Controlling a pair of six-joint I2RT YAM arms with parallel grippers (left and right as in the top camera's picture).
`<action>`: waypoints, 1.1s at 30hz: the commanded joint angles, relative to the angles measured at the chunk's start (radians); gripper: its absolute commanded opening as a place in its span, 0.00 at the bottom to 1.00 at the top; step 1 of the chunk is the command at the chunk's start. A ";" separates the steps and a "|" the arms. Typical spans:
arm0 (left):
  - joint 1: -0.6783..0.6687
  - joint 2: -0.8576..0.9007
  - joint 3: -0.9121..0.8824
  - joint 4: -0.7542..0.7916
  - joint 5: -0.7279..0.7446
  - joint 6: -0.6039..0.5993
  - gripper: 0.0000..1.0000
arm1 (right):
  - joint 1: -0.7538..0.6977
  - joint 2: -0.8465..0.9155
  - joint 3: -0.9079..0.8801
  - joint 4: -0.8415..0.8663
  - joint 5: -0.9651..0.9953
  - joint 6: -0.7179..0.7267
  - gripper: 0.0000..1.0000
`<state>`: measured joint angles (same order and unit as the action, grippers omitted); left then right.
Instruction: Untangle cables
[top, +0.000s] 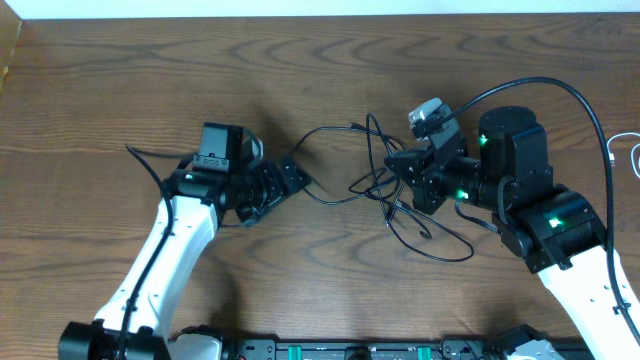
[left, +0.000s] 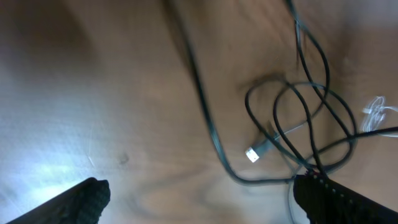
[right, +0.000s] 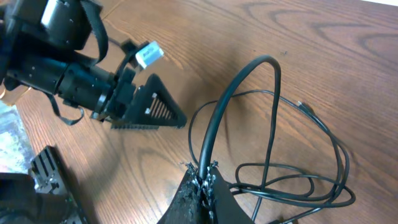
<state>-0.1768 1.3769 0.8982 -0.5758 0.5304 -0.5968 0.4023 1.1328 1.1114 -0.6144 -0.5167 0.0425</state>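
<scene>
Tangle at mid-table: right gripper clamped on a black cable, left gripper spread wide and empty.

From overhead I see the table running off both sides, with the left arm and right arm cut off at the bottom. The left gripper's fingers only poke into the corners of its blurred wrist view, with nothing between them. The right gripper's jaws are closed tight on the one cable, which arches up from them; from overhead I cannot see its tips under the wrist. The black cables lie loosely knotted under and beside the right gripper, and I cannot tell how many there are or which crosses which. A white cable is cut off at the right edge. One silver plug shows.
</scene>
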 joint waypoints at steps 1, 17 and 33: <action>-0.057 -0.016 0.009 0.035 -0.265 0.107 0.99 | -0.002 -0.010 0.000 0.001 -0.041 0.010 0.01; -0.409 0.034 0.009 0.499 -0.420 0.185 0.91 | -0.002 -0.011 0.000 0.002 -0.097 0.055 0.01; -0.390 0.190 0.013 0.700 -0.419 0.101 0.08 | -0.016 -0.053 0.001 0.002 -0.085 0.076 0.01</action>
<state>-0.6060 1.6062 0.8982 0.1139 0.1284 -0.4576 0.3973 1.1057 1.1110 -0.6136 -0.5915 0.1066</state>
